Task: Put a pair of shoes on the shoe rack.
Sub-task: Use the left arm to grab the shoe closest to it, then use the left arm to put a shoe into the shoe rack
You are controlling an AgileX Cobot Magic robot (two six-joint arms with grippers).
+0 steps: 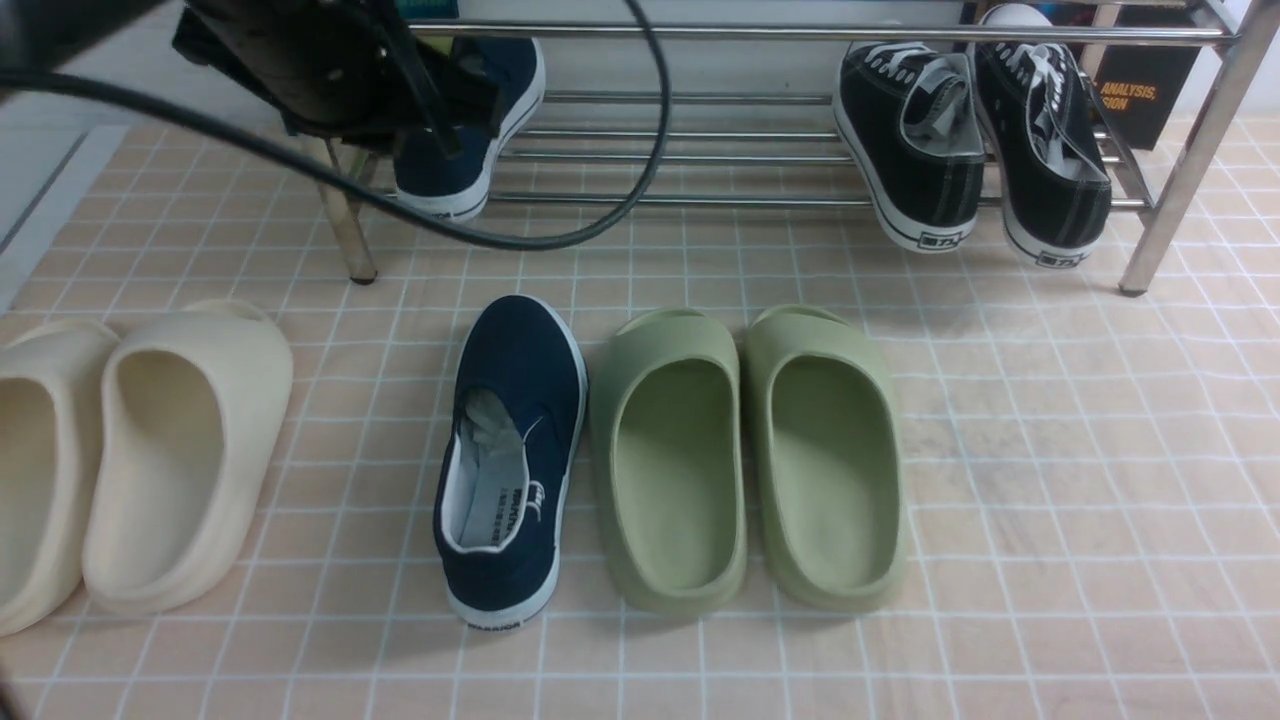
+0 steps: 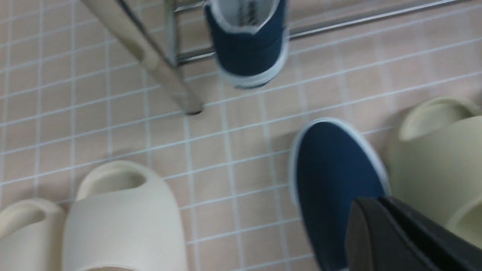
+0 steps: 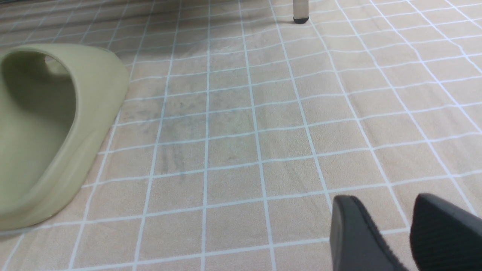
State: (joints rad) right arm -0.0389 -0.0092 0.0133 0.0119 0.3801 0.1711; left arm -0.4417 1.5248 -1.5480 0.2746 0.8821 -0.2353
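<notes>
Standing here, I see one navy slip-on resting on the shoe rack, its navy mate on the floor just beside a green slide. The left gripper is closed and empty, the right gripper spread, empty; I think the left should open wide and take the mate's free side

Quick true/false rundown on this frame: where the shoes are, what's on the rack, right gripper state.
1. The black sneakers are on the shoe rack. True.
2. Both navy shoes are on the shoe rack. False: one navy shoe is on it; the other navy shoe is on the floor.
3. The navy shoe on the floor lies between the cream slides and the green slides. True.
4. The right gripper holds a green slide. False: it is open and empty.
</notes>
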